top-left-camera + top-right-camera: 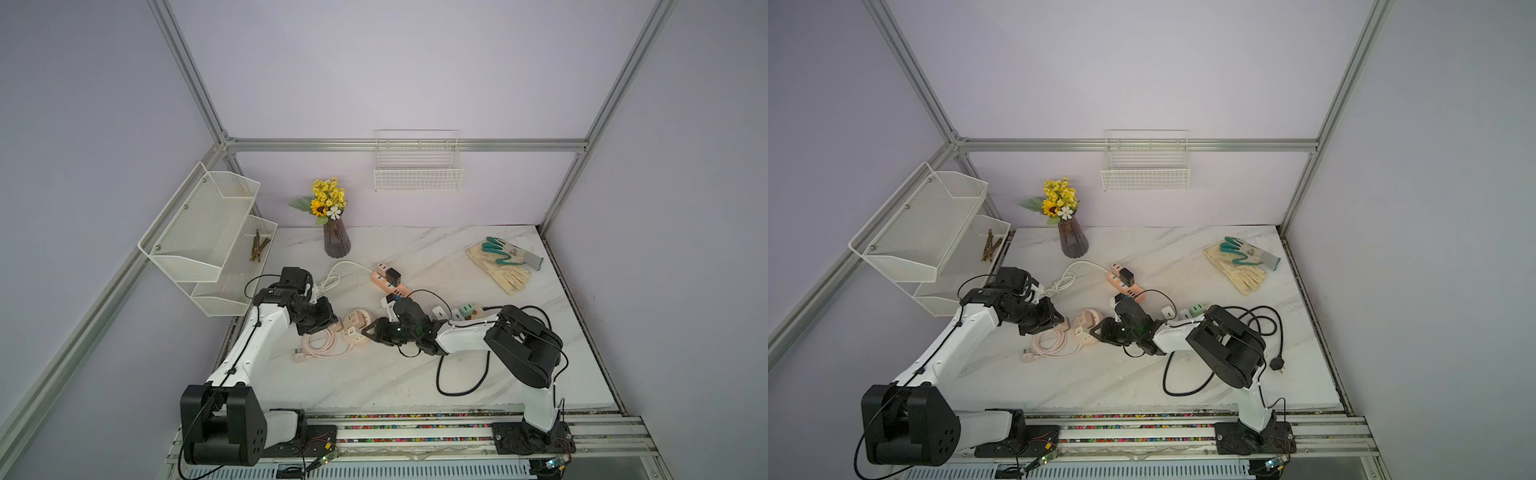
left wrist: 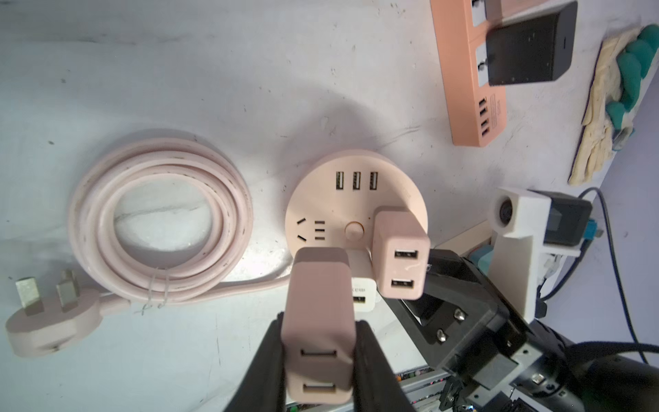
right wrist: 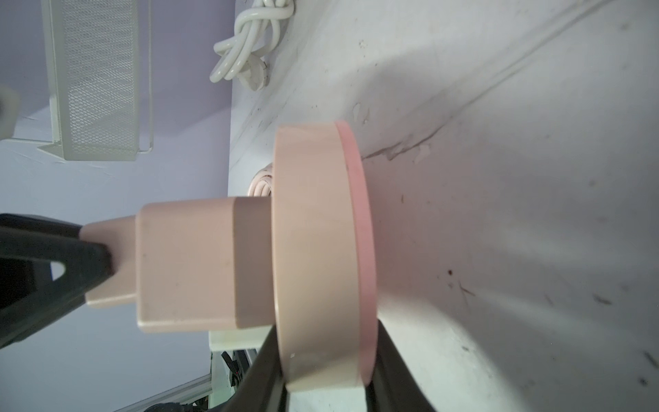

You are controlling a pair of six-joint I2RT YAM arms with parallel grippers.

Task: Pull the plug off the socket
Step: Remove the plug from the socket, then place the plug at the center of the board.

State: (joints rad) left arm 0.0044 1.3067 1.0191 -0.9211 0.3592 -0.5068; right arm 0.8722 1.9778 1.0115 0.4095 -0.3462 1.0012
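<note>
Obs.: left gripper (image 2: pixel 317 333) has its fingers clamped on the two sides of the pink USB plug (image 2: pixel 317 303), which stands over the near rim of the round pink socket (image 2: pixel 335 199). I cannot tell whether its pins are clear of the socket face (the plug's own body and a second pink charger (image 2: pixel 401 253) hide the joint). In the right wrist view the held plug sticks out farther from the socket than that second charger, which sits flush in it.

The right gripper (image 3: pixel 326 356) is closed on the socket's rim, with one finger against the top face and the other against the underside.

A small white charger (image 2: pixel 363 292) sits on the socket face between the two pink ones.

The coiled pink cord (image 2: pixel 160 221) lies just beside the socket on the left arm's side, with its three-pin end (image 2: pixel 50 317) beyond the coil.

An orange power strip (image 2: pixel 463 89) carrying a black adapter (image 2: pixel 527 50) lies behind the socket, toward the vase (image 1: pixel 336 241). The gloves (image 1: pixel 503 262) lie well apart from the socket, past the strip.
</note>
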